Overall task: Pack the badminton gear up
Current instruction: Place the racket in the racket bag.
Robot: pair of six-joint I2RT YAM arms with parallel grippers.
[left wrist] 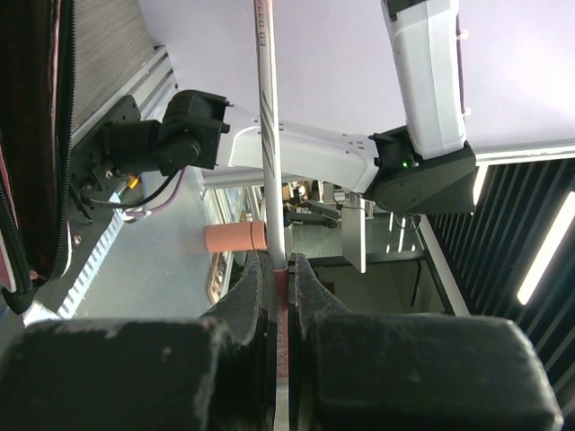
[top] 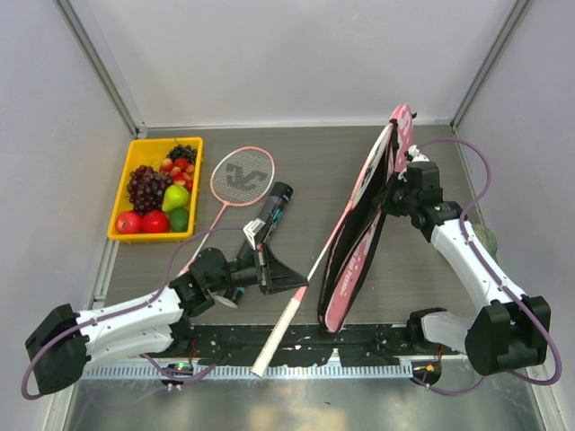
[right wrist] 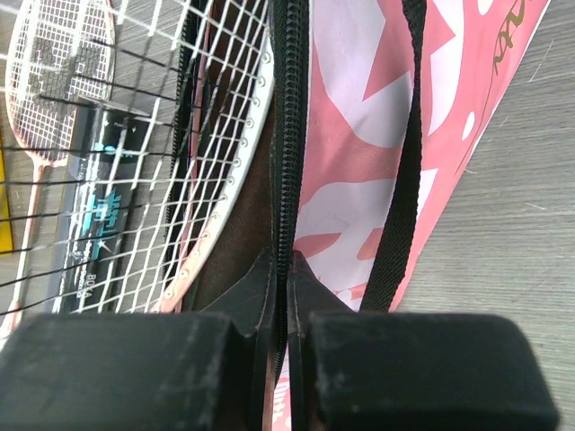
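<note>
Left wrist view: the left gripper [left wrist: 279, 269] is clamped tight on the thin shaft of one racket [left wrist: 267, 135]. The pink bag [top: 359, 251] is held up on edge, right of centre, with its zip edge pinched shut in the right gripper [right wrist: 280, 269]. The racket's head is seen partly inside the opening. The shaft should be fed along the bag's length and kept parallel to the zip so the strings are not snagged, while the mouth is held apart. The second racket [top: 241, 175] and the tube [top: 272, 214] are seen lying left of centre, between the fruit tray [top: 148, 144] and the bag.
</note>
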